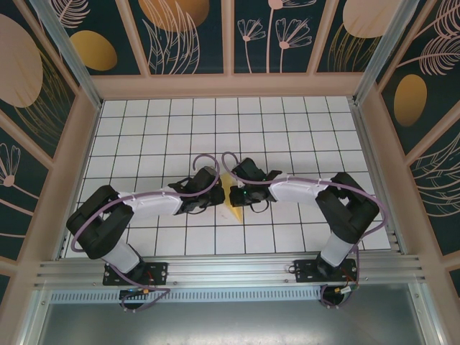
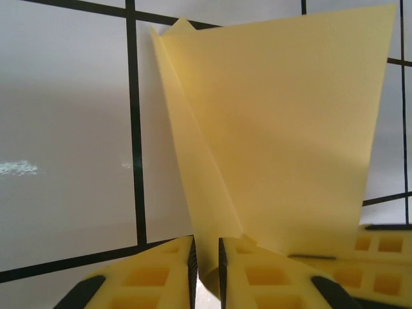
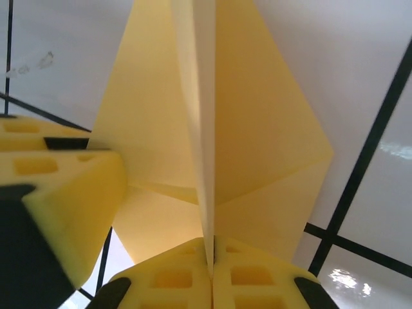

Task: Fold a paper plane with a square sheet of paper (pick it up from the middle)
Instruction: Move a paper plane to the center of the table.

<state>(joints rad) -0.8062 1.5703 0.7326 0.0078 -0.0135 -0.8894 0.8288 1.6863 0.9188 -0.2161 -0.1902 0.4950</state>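
plane [image 1: 236,210] half-folded, at middle of bench [image 1: 287,129], between both arms | right claw [image 3: 211,261] clamped on centre crease, likely to keep the fold set | left claw [image 2: 206,273] pads a slit apart around a lower fold, grip looks loose

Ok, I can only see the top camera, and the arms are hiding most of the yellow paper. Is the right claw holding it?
Observer: Yes. Its wrist camera shows the right gripper shut on the paper, right on the upright middle fold.
Operator: And the left one?
Observer: The left gripper has a thin gap between its fingers, and a folded edge of the paper runs down into that gap.
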